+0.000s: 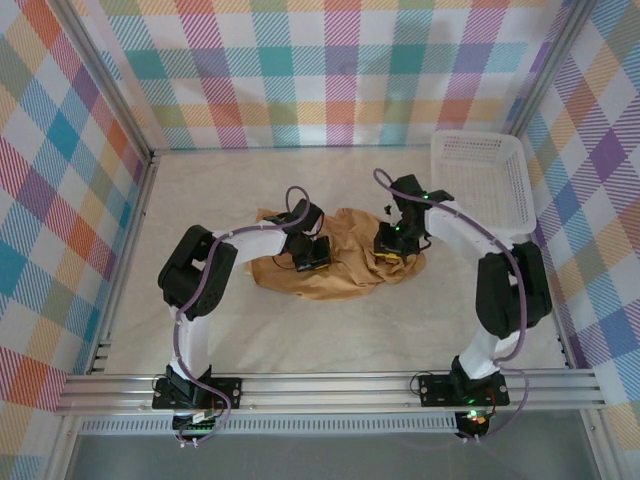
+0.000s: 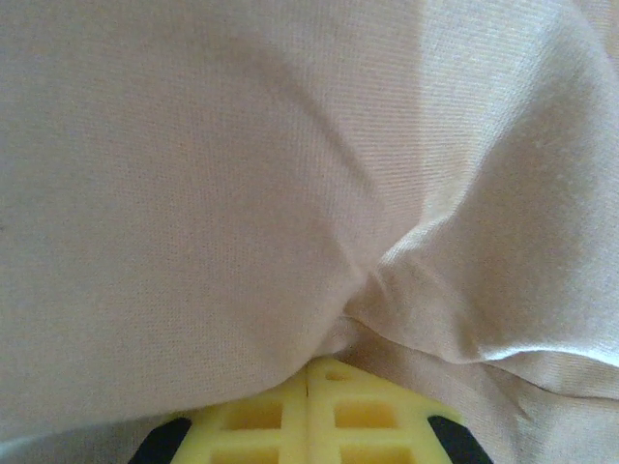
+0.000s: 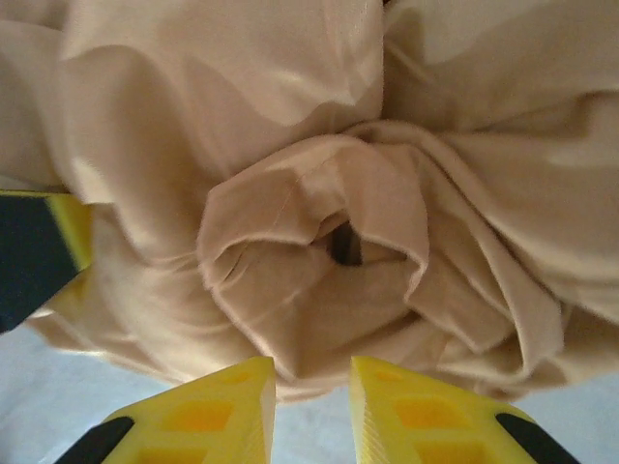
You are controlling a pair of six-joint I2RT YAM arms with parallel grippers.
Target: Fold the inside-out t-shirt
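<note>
The tan inside-out t-shirt (image 1: pixel 345 270) lies crumpled in a heap at the middle of the table. My left gripper (image 1: pixel 312 255) is down on the heap's left part. In the left wrist view its yellow fingers (image 2: pixel 308 372) are pressed together, and creases of the cloth (image 2: pixel 242 193) run into their tips. My right gripper (image 1: pixel 388 248) is at the heap's right end. There its yellow fingers (image 3: pixel 311 377) stand a little apart with bare table showing between them, just short of a rolled, hemmed opening of the t-shirt (image 3: pixel 319 251).
A white mesh basket (image 1: pixel 480 175) stands at the back right corner of the table (image 1: pixel 200 200). Checked walls close off the left, back and right sides. An aluminium rail (image 1: pixel 330 385) runs along the near edge by the arm bases.
</note>
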